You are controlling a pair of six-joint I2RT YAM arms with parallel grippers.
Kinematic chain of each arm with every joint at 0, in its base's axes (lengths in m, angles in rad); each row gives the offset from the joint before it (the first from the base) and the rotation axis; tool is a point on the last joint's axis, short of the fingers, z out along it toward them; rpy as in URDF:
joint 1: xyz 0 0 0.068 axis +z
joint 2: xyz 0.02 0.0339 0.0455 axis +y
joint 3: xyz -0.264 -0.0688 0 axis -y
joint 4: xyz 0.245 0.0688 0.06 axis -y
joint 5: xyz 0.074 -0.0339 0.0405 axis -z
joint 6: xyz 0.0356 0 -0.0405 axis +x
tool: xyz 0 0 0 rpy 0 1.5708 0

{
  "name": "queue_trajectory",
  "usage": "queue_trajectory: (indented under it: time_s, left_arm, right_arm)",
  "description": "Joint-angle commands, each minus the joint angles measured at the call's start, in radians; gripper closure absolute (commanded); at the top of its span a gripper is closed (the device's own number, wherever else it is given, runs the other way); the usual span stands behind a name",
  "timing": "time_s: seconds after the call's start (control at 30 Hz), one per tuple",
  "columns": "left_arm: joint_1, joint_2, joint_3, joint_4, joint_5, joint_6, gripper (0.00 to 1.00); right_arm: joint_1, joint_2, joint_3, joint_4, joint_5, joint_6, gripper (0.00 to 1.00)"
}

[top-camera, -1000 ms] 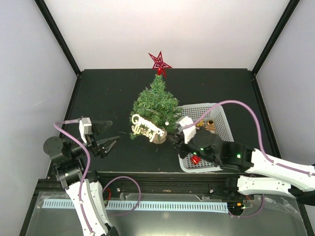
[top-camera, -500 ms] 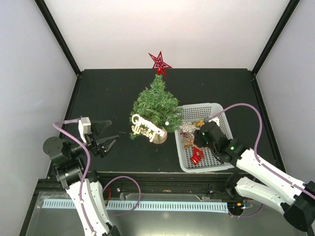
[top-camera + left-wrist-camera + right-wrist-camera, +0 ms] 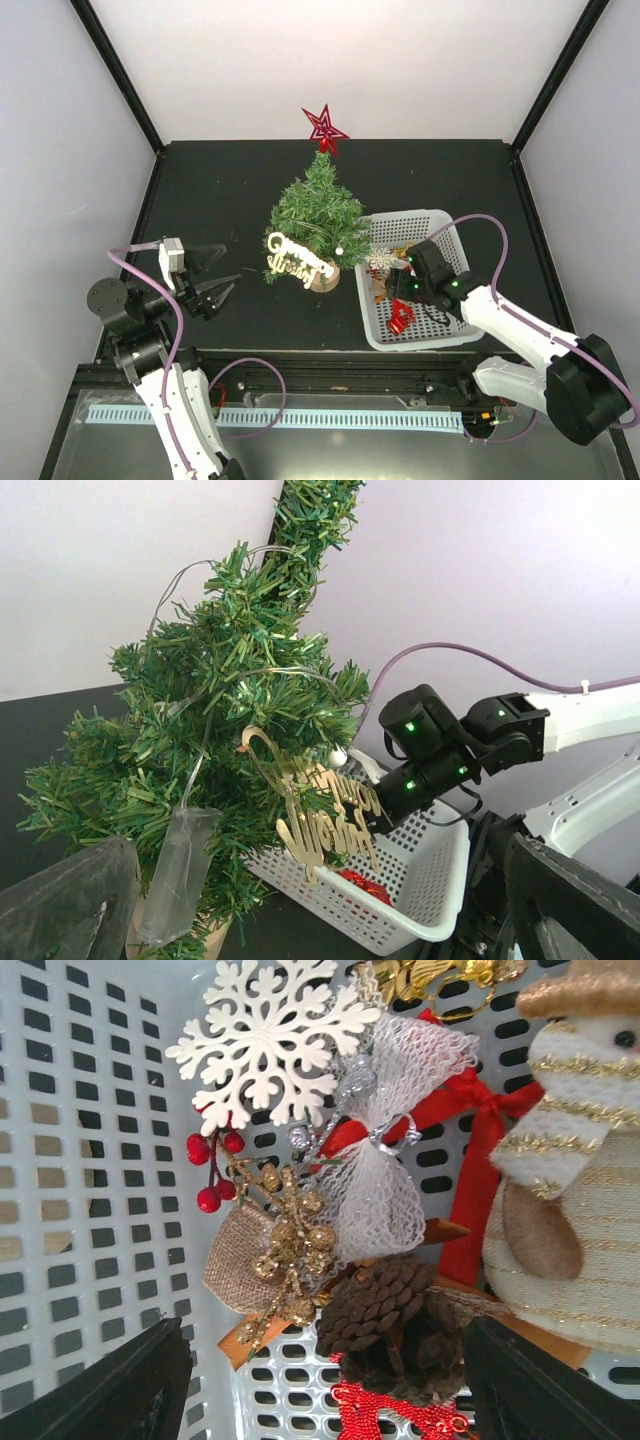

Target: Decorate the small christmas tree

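The small christmas tree (image 3: 318, 210) stands mid-table on a wooden disc, with a red star (image 3: 325, 128) on top, a gold script ornament (image 3: 297, 257) and a light string. It fills the left wrist view (image 3: 230, 720), with the gold ornament (image 3: 325, 815) hanging in front. My right gripper (image 3: 398, 292) is open and empty inside the white basket (image 3: 415, 214). In the right wrist view it (image 3: 325, 1400) hovers just above a pinecone (image 3: 395, 1320), with a white snowflake (image 3: 270, 1040), mesh bow (image 3: 390, 1160) and snowman (image 3: 570, 1190) nearby. My left gripper (image 3: 225, 272) is open and empty, left of the tree.
A red glitter ornament (image 3: 400, 318) lies at the basket's near end and shows below the pinecone in the right wrist view (image 3: 390, 1415). A clear battery pack (image 3: 178, 875) hangs low on the tree. Black frame posts stand at the table's back corners.
My right gripper has pulled back from beside the tree's base into the basket and now sits over the ornaments. The left arm has not moved.
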Motion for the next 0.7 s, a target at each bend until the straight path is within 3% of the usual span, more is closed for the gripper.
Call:
queue_trajectory:
  time_s: [0.0, 0.2, 0.67]
  left_arm:
    - [0.009, -0.001, 0.001, 0.034, 0.004, -0.012, 0.01]
    - [0.009, -0.006, -0.001, 0.037, 0.006, -0.014, 0.01]
    - [0.010, -0.017, -0.008, 0.050, 0.009, -0.026, 0.01]
  right_arm:
    - [-0.008, -0.012, -0.025, 0.052, -0.063, 0.025, 0.25]
    - [-0.009, 0.005, -0.059, 0.087, -0.069, 0.028, 0.26]
    - [-0.010, -0.022, -0.079, 0.102, -0.034, 0.024, 0.43]
